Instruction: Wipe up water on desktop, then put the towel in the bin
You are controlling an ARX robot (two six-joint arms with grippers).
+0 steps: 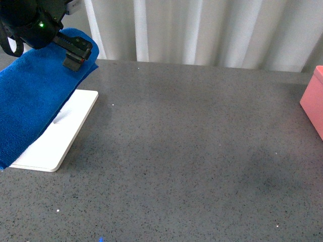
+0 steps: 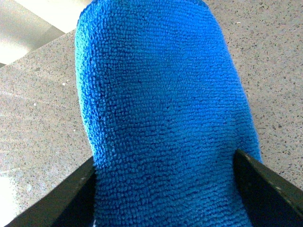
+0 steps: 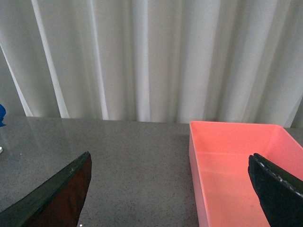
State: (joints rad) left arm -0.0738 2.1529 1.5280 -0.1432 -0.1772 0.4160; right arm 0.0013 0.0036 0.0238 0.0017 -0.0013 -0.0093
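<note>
The blue towel (image 1: 30,111) lies draped over a white tray at the far left of the dark grey desktop (image 1: 192,151). My left gripper (image 1: 75,53) hovers over the towel's far end. In the left wrist view the towel (image 2: 161,118) fills the space between the gripper's (image 2: 165,198) open fingers (image 2: 270,194), which stand at either side of the cloth. The pink bin (image 1: 314,101) sits at the right edge. My right gripper (image 3: 165,198) is open and empty, above the desktop (image 3: 118,156) beside the bin (image 3: 236,161). No water shows plainly.
The flat white tray (image 1: 63,136) under the towel sticks out toward the middle. A pale curtain (image 1: 202,30) hangs behind the desktop's far edge. A faintly darker patch (image 1: 262,171) marks the desktop at the right.
</note>
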